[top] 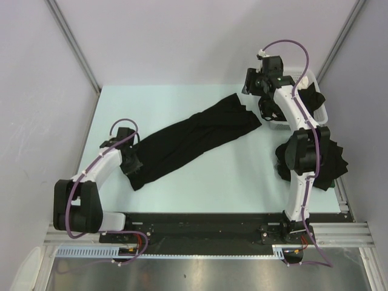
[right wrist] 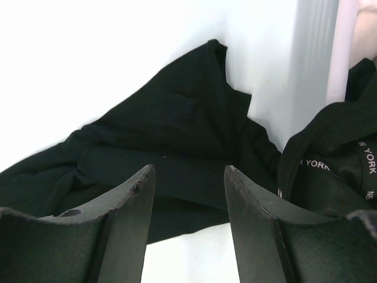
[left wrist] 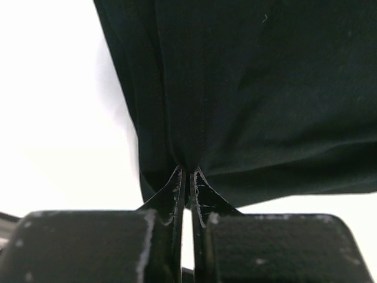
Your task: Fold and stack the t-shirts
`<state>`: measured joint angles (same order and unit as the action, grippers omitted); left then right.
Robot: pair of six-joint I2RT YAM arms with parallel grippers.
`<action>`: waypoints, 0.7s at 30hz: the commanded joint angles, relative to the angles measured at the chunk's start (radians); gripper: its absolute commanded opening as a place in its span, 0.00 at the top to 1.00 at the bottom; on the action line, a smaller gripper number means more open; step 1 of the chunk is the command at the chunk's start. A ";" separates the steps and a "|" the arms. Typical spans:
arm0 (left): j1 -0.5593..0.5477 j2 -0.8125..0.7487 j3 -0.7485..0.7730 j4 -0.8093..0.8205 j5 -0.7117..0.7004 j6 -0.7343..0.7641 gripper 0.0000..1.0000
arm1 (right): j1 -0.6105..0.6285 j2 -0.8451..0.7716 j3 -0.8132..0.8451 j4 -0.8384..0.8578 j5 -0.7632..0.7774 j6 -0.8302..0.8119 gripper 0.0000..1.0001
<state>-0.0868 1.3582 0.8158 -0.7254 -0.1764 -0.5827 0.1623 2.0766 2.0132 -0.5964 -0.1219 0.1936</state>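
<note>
While the left hand [left wrist: 187,177] is clamped tight on a gathered fold of the black t-shirt [left wrist: 253,88], its fingers pressed together with the cloth pinched between them, the right hand [right wrist: 188,171] has its fingers apart with nothing between them and hovers over the shirt's other end. The pinched end lies near the left edge of the pale green surface [top: 212,188]. From there the shirt runs as a long rumpled band diagonally toward the far right corner, ending just beside the white basket [top: 310,77]. Close to that end the right wrist view shows a black garment [right wrist: 339,171] with NEW YORK lettered on a band. A heap of black cloth [top: 334,159] sits at the right edge, partly under the right arm
</note>
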 commanded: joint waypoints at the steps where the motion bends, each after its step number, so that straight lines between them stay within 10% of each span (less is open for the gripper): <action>1: -0.008 -0.062 0.048 -0.095 0.029 0.017 0.97 | 0.009 0.029 0.090 0.006 -0.015 0.017 0.44; 21: -0.039 -0.126 0.005 -0.239 0.095 -0.020 0.99 | 0.025 0.100 0.191 -0.009 -0.032 0.030 0.44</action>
<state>-0.1143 1.2453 0.8326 -0.9306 -0.0956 -0.5831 0.1921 2.1738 2.1563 -0.6163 -0.1410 0.2165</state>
